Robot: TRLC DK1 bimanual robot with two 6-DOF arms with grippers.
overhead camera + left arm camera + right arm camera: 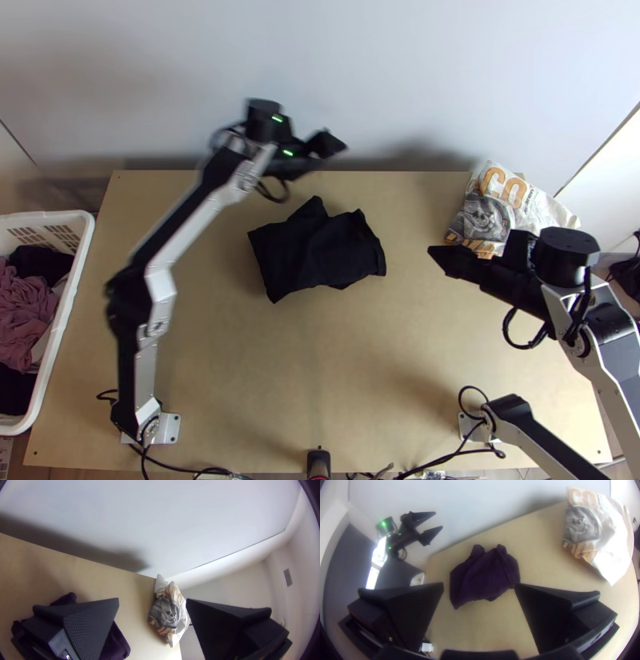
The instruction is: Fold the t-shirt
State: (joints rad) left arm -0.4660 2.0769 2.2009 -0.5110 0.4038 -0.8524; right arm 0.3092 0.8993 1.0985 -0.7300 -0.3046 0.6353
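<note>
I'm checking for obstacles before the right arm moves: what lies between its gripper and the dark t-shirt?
Nothing but bare wooden tabletop lies between the right gripper and the dark t-shirt, as the top view shows.

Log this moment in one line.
Black garment: mid-table, loosely folded, ungripped | Left gripper: open, raised near far edge | Right gripper: open, right of garment | White printed item: far right corner
</note>
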